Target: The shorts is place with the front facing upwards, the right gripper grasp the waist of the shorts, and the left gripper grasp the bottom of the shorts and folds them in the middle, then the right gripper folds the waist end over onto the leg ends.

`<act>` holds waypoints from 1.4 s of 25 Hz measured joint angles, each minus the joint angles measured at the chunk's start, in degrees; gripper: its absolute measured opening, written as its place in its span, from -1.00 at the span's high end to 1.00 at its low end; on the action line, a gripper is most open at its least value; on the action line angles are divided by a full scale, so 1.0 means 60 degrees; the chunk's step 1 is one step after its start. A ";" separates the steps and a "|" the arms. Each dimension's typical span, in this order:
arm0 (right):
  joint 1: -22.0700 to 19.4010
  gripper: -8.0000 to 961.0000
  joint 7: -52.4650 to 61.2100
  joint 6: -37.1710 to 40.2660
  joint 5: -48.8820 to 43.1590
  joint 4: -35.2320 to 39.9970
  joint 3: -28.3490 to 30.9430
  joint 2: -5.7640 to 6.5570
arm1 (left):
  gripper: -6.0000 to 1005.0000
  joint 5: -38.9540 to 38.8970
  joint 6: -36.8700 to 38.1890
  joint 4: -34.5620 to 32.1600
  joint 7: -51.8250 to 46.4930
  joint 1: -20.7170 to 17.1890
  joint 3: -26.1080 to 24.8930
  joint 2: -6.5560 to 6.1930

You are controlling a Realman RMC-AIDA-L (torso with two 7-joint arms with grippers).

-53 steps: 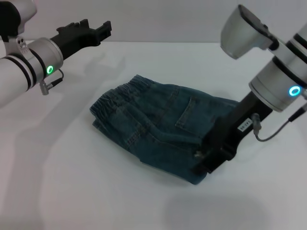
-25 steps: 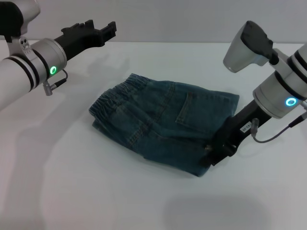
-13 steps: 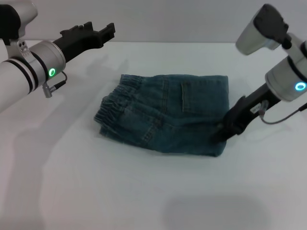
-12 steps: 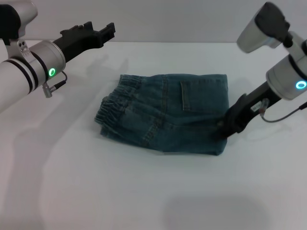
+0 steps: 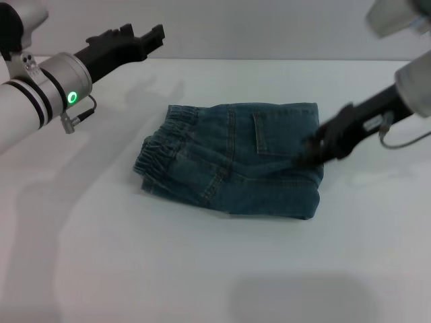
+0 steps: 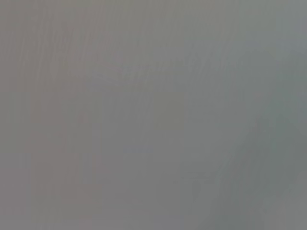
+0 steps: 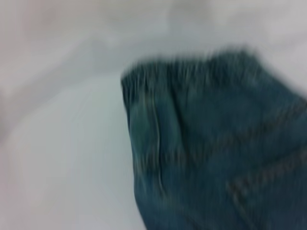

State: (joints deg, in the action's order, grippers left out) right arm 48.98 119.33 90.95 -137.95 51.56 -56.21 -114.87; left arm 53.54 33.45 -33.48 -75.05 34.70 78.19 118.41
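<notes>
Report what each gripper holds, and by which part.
The right gripper is in the air above the shorts' right part and holds nothing. The left gripper holds nothing.

A white table (image 5: 168,269) is seen, and the folded denim shorts (image 5: 229,168) are laid flat directly on it near the middle, with the ruffled waist (image 5: 158,145) turned toward the robot's left.

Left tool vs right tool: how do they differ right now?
The left tool hangs in the air at the far left, clear of the shorts; the right tool is raised above the shorts' right edge. The left points out over bare table; the right points toward the denim. Both are black.
</notes>
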 joint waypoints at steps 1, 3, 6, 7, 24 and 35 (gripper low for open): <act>-0.0410 -0.05 -0.0196 0.0038 0.0655 0.0683 0.0328 0.0001 | -0.36 0.0000 0.0000 0.0000 0.0000 0.0000 0.0000 0.0000; -0.0805 -0.05 -0.0493 -0.0030 0.1356 0.1230 0.0829 0.0005 | -0.36 -0.0127 0.0299 0.0000 0.0010 -0.0002 -0.0151 -0.0023; -0.1226 -0.05 -0.1070 -0.0199 0.2237 0.1503 0.1604 -0.0001 | -0.36 -0.0165 0.0530 0.0000 0.0011 -0.0013 -0.0306 -0.0031; -0.1425 -0.05 -0.1414 -0.0346 0.2656 0.1541 0.2014 -0.0004 | -0.36 -0.0213 0.0817 -0.0002 0.0009 -0.0052 -0.0439 -0.0032; -0.3112 -0.05 -1.3079 -0.4863 1.2231 -0.3711 0.5265 -0.0420 | -0.36 -0.0781 0.3330 0.1612 0.0678 -0.0385 -0.0367 0.0018; -0.3009 -0.05 -1.5288 -0.5072 1.4314 -0.4993 0.5323 -0.0450 | -0.36 -0.0767 0.4712 0.2216 0.1783 -0.0535 0.1154 0.0027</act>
State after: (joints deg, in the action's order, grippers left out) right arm 30.92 27.60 60.53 -52.06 21.60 -24.27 -117.57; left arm 48.94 61.72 -20.19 -64.35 31.49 85.12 118.58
